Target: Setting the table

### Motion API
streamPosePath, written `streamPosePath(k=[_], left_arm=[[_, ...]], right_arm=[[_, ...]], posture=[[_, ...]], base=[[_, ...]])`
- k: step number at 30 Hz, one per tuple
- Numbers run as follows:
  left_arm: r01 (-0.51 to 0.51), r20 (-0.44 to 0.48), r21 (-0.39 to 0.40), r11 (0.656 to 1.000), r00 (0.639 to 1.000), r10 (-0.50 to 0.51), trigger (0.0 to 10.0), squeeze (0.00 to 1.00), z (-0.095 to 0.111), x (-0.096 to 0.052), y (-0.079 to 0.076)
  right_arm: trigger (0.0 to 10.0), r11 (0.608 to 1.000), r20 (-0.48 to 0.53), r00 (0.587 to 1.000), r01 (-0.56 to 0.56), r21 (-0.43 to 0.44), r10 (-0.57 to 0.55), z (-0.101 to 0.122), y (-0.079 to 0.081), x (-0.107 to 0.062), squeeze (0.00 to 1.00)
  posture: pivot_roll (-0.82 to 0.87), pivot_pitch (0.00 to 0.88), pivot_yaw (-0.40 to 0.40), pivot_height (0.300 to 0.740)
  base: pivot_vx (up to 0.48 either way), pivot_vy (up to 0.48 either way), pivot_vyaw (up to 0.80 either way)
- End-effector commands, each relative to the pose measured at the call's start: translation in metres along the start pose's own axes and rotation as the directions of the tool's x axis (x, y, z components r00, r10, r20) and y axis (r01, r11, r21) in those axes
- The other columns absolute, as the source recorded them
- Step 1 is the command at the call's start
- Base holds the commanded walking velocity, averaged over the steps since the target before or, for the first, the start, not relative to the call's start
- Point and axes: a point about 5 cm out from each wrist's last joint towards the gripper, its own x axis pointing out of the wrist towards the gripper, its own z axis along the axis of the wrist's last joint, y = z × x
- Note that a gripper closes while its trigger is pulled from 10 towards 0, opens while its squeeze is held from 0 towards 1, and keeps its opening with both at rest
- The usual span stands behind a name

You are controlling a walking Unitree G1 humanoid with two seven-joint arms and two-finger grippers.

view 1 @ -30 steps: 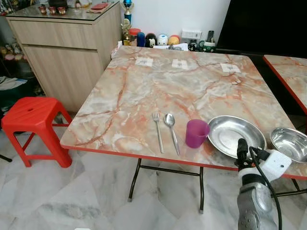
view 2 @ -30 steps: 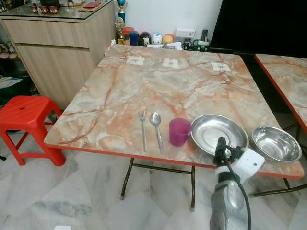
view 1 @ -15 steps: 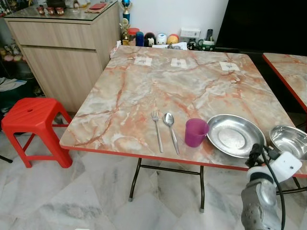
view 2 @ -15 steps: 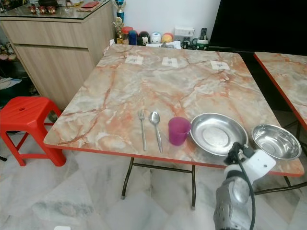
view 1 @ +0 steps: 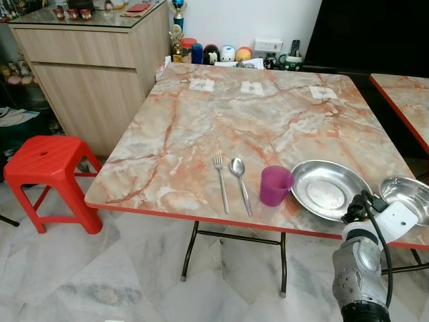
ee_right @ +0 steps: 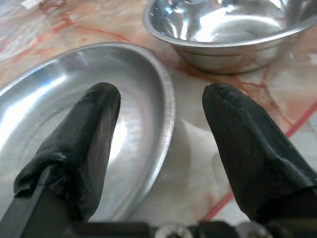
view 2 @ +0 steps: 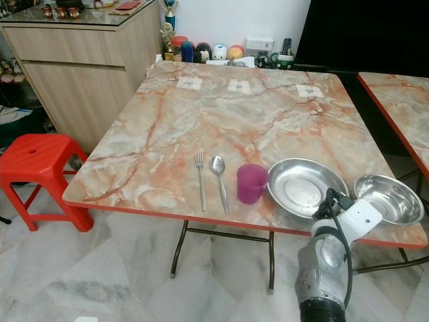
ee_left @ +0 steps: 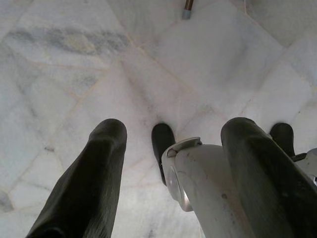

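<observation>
Two rubbery black fingers of the right gripper (ee_right: 161, 144) are standing wide apart, straddling the thin rim of the shallow, polished steel plate (view 1: 328, 189) near the front edge of the glossy marble-patterned table (view 1: 228, 114). Just beside the plate, a deeper steel bowl (view 1: 410, 196) is gleaming; a translucent purple cup (view 1: 275, 186), spoon (view 1: 238, 176) and fork (view 1: 220, 180) are lying alongside. Over pale marble floor tiles (ee_left: 74, 64), the left gripper (ee_left: 173, 163) is hanging with fingers spread.
</observation>
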Motion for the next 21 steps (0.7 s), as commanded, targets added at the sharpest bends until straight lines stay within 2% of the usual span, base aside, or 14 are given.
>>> streamPosePath(k=[1,8,21], left_arm=[[-0.003,-0.039,0.004,1.0,0.999,0.003,10.0,0.0,-0.008,-0.002,0.002],[-0.005,-0.039,0.004,1.0,0.999,0.005,10.0,0.0,-0.008,-0.002,0.003],[-0.006,-0.039,0.004,1.0,0.999,0.007,10.0,0.0,-0.008,-0.003,0.004]], right_arm=[[10.0,1.0,-0.005,1.0,0.027,0.007,-0.027,0.0,-0.003,0.003,0.0],[10.0,0.999,-0.034,0.998,0.046,0.0,-0.046,-0.003,-0.002,0.008,0.0],[10.0,1.0,-0.043,0.999,0.029,0.01,-0.029,0.002,0.011,0.016,0.0]], posture=[[0.03,0.115,-0.038,0.74],[0.03,0.117,-0.032,0.74],[0.04,0.121,-0.031,0.74]], base=[[0.0,0.0,0.0],[0.0,0.0,0.0],[0.0,0.0,0.0]])
